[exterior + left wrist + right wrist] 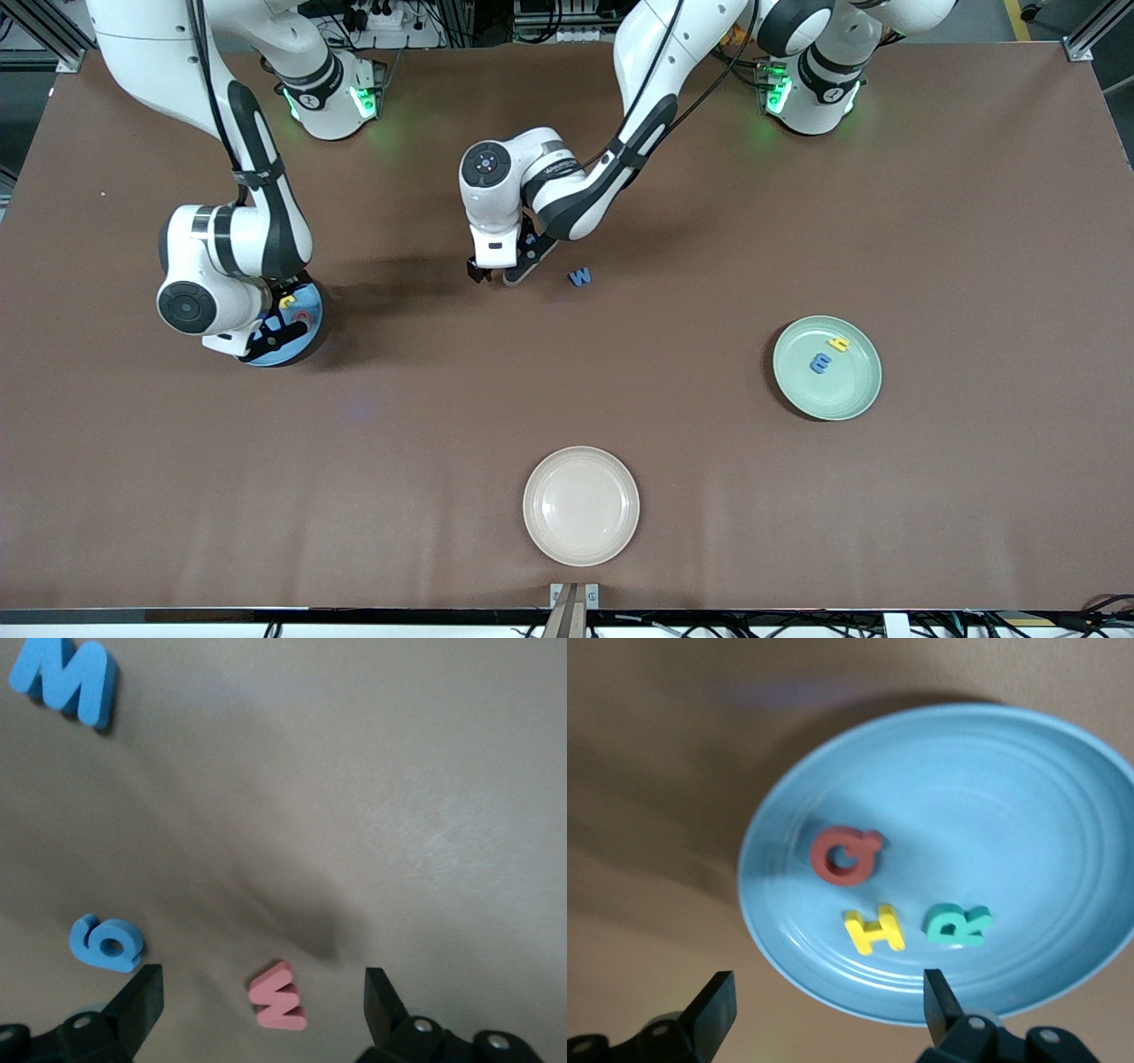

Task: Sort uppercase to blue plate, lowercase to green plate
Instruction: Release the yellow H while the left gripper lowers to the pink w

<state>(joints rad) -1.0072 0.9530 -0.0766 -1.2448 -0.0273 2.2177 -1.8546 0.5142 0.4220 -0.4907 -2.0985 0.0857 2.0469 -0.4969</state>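
Thick, matte foam letters are scattered over a brown table [620, 381] set with three round, shallow, glossy plates. The right gripper [824, 1005] is held over the blue plate [1028, 797], its fingers spread wide and gripping nothing. Only the right wrist view shows what lies there: a red Q [844, 855], a yellow H [874, 929] and a teal R [957, 926], close together on the ringed glaze. The left arm is bent down at mid-table, its gripper [264, 992] fully open and empty just above the cloth. The left wrist view shows a red w [278, 997] between its fingers, a blue g [106, 943] just beside one, and a blue W [579, 277] well apart. On the green plate [842, 394], toward the left arm's end, a yellow y [838, 343] and a periwinkle e [820, 362] are seen. A cream-pink plate [580, 505] sits nearest the front camera.
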